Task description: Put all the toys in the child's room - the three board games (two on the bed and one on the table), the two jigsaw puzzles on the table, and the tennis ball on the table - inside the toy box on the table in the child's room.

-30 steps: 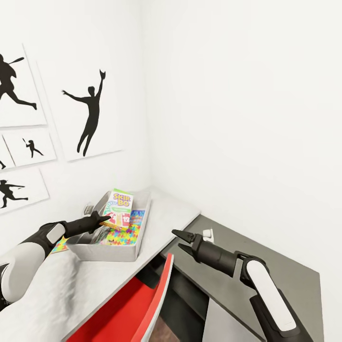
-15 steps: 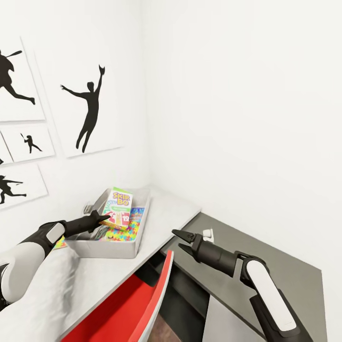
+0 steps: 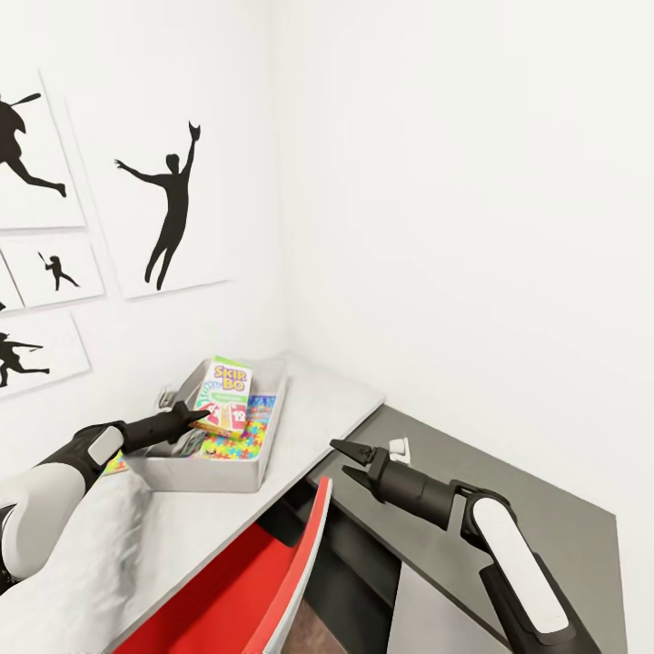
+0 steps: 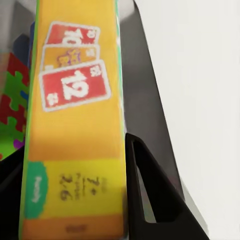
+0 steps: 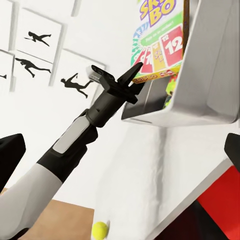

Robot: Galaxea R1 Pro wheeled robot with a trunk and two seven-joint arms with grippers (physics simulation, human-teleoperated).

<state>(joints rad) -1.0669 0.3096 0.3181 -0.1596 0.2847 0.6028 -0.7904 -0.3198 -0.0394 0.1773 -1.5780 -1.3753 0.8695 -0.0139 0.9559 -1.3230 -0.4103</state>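
The light grey toy box [image 3: 195, 474] stands on the pale table [image 3: 327, 400] by the wall. Inside it a SKIP BO board game [image 3: 225, 391] leans tilted over a jigsaw puzzle [image 3: 238, 444] lying flat. My left gripper [image 3: 197, 418] is shut on the game's lower end, and its fingers [image 4: 150, 200] flank the box [image 4: 75, 125]. A second puzzle [image 3: 114, 466] peeks out on the table beside the bin. My right gripper [image 3: 349, 460] hangs open and empty over the dark cabinet. The tennis ball [image 5: 100, 230] lies on the pale table, near its edge.
A red chair [image 3: 272, 563] stands pushed under the table's front edge, below both arms. A low dark grey cabinet [image 3: 545, 518] adjoins the table on the right, with a small white object [image 3: 398, 446] on it. White walls with black silhouette prints [image 3: 168, 218] close the corner.
The whole picture has shifted slightly, so the camera moved. My left gripper stays on the SKIP BO box in the bin. The right arm has barely moved.
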